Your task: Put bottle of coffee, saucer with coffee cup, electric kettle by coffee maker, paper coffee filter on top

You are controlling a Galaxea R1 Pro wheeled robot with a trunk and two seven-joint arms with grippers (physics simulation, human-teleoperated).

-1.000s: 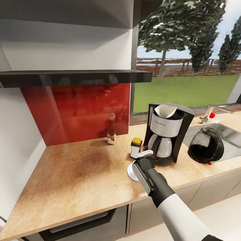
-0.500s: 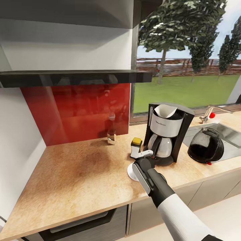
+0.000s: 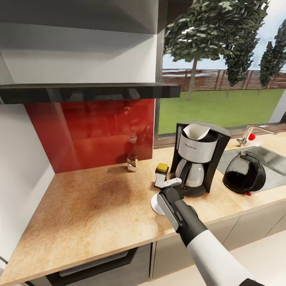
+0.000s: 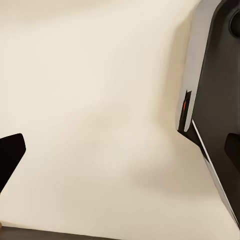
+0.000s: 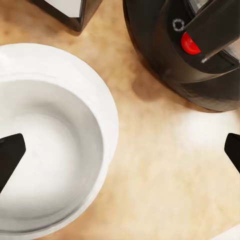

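The coffee maker [image 3: 200, 159] stands on the kitchen countertop [image 3: 91, 206] with the paper coffee filter [image 3: 196, 131] in its top. Left of it is the bottle of coffee [image 3: 161, 175]; right of it, at the sink's edge, the electric kettle [image 3: 243, 173]. My right gripper [image 3: 170, 190] hangs open, pointing down over the right side of the saucer [image 3: 155, 204]. The right wrist view shows the saucer [image 5: 50, 140], the coffee maker's base [image 5: 175, 55] with its red switch, and the right gripper [image 5: 120, 152] with its tips wide apart. My left gripper [image 4: 120, 155] is open over a plain beige surface. The coffee cup is out of view.
A small clear glass object [image 3: 132, 163] stands against the red backsplash [image 3: 91, 131]. A black shelf [image 3: 91, 92] overhangs the counter's left part. The steel sink [image 3: 274, 159] and its tap [image 3: 249, 136] lie at the right. The counter's front edge runs just below the saucer.
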